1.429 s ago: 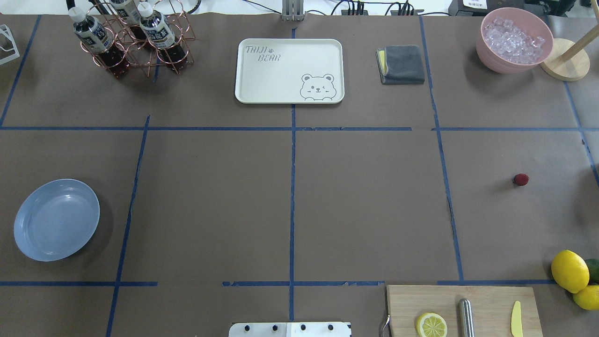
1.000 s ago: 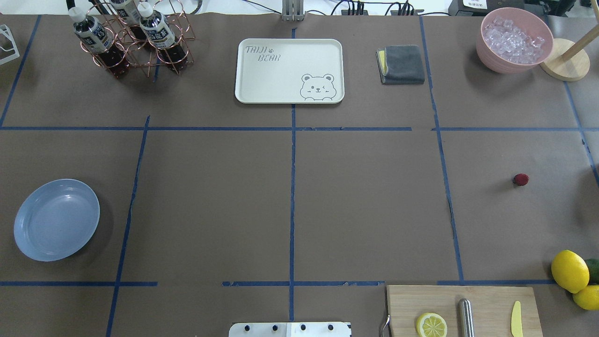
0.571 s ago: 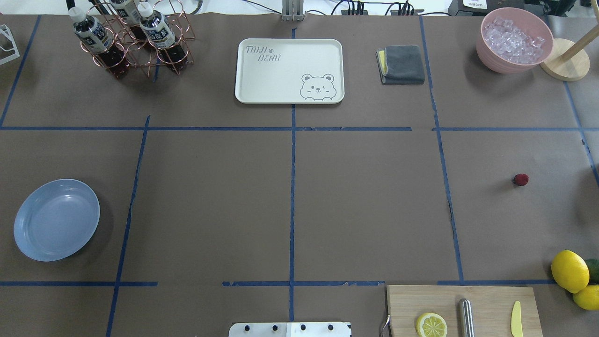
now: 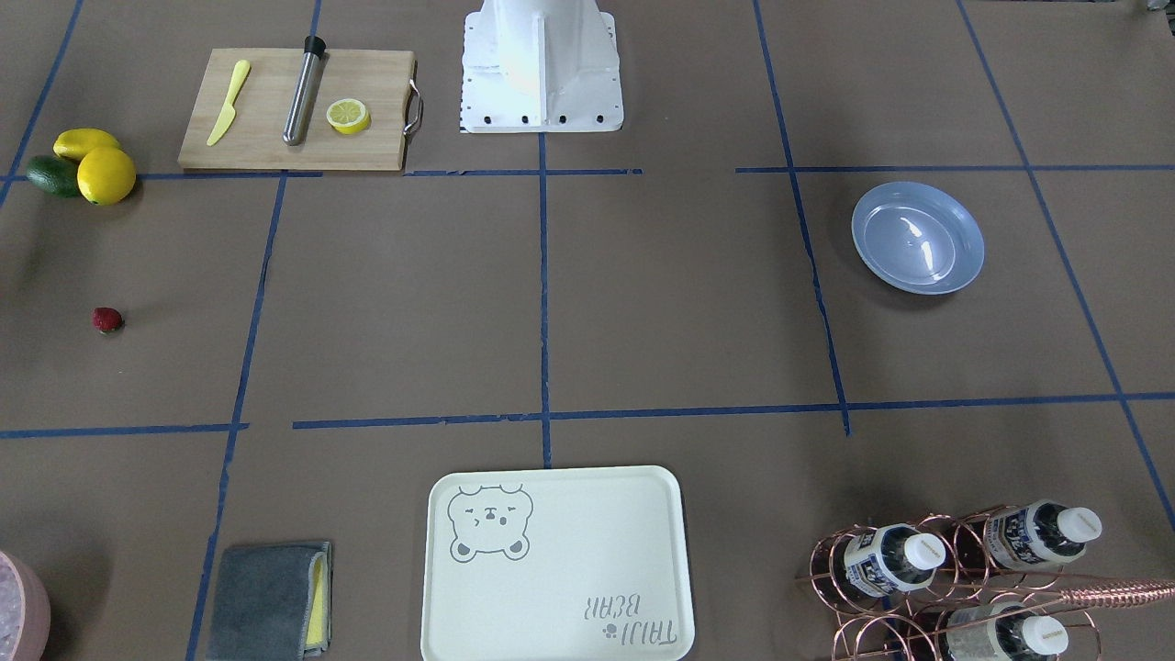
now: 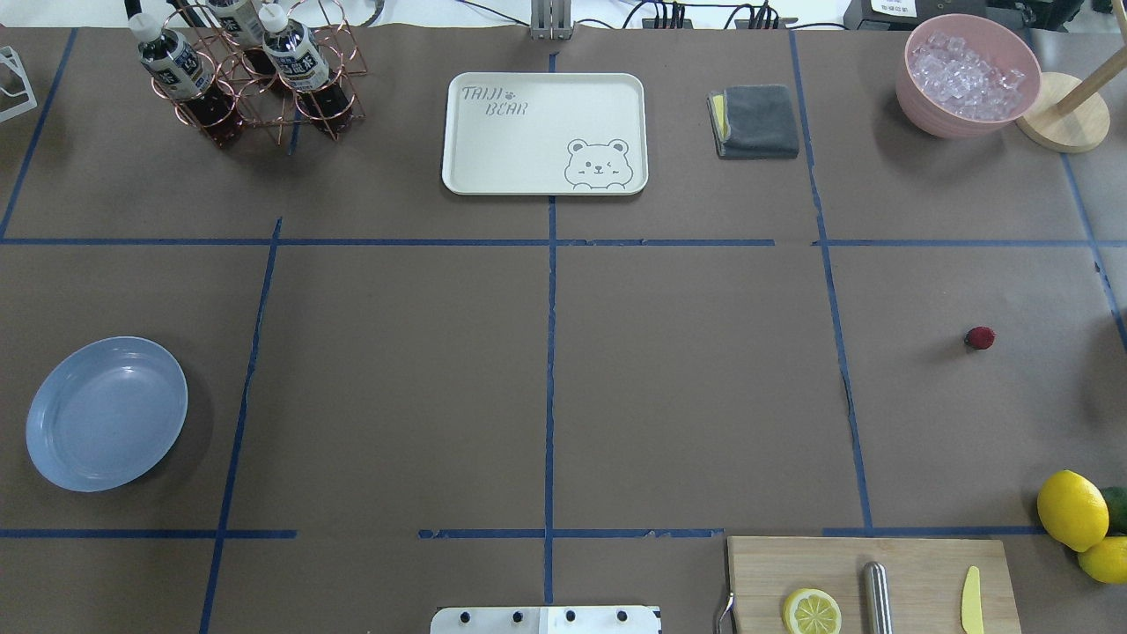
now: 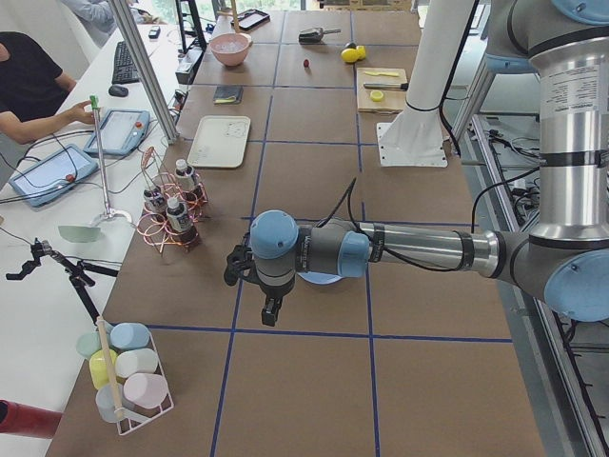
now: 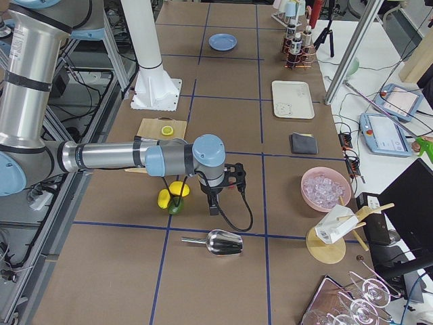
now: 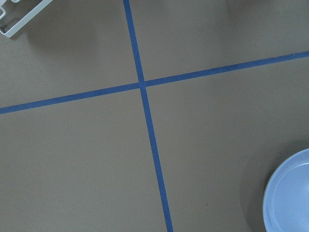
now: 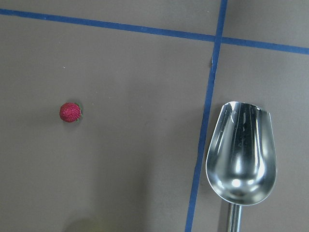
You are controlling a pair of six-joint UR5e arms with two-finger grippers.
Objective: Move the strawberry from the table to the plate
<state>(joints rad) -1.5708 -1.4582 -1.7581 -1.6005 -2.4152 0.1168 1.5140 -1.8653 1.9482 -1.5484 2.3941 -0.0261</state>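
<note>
The strawberry (image 5: 979, 338) lies alone on the brown-paper table (image 5: 687, 387), far right; it also shows small and dark red in the front view (image 4: 106, 319) and the right wrist view (image 9: 70, 112). The light-blue plate (image 5: 106, 413) rests at the far left with nothing on it, and its rim (image 8: 289, 198) fills a corner of the left wrist view. Both grippers show only in the side views. The left gripper (image 6: 271, 312) hangs over the table near the plate. The right gripper (image 7: 212, 205) hangs near the lemons. I cannot tell whether either is open or shut.
A cutting board (image 5: 867, 581) with a lemon half, a metal rod and a yellow knife sits front right, lemons (image 5: 1071, 509) beside it. A metal scoop (image 9: 241, 154) lies near the strawberry. The bear tray (image 5: 544, 132), grey cloth (image 5: 755, 121), ice bowl (image 5: 967, 75) and bottle rack (image 5: 255, 70) line the far edge.
</note>
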